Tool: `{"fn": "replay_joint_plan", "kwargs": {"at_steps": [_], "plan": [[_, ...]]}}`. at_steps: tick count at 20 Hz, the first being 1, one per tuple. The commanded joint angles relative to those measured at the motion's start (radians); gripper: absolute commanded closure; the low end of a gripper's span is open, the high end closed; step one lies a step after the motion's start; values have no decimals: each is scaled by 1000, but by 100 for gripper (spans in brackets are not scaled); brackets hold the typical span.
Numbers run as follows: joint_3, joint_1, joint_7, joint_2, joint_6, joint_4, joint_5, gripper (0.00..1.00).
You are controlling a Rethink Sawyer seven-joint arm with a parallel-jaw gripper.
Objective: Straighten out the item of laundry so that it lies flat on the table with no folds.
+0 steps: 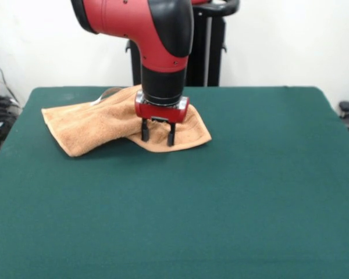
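The gripper hangs with its two black fingers spread apart, nothing between them, their tips down at the near edge of the towel. That placement probably suits a pinch on the cloth's right-hand portion, where a hump and a fold stand up just beneath the wrist. The red and black arm drops almost straight down from above, over the towel's right-hand portion. The orange-tan towel lies rumpled at the far left part of the table, one corner reaching left, another pointing right, so it is not yet flat. The dark green cloth is otherwise bare. Behind stand a white wall and the black pedestal.
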Motion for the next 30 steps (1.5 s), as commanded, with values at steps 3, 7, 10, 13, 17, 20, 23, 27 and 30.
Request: {"fn": "replay_joint_plan", "kwargs": {"at_steps": [3, 7, 10, 13, 17, 20, 23, 27, 30], "plan": [[65, -8, 65, 53, 8, -56, -39, 0], [69, -12, 58, 51, 18, -67, -38, 0], [66, -11, 59, 59, 18, -73, -36, 0], [65, -12, 52, 63, 41, -75, -35, 0], [59, -8, 58, 63, 49, -81, -31, 100], [62, -9, 58, 61, 22, -81, -40, 100], [60, -12, 63, 66, 20, -80, -38, 100], [64, -16, 61, 68, 14, -76, -42, 100], [81, -21, 53, 63, 13, -71, -45, 100]]}}
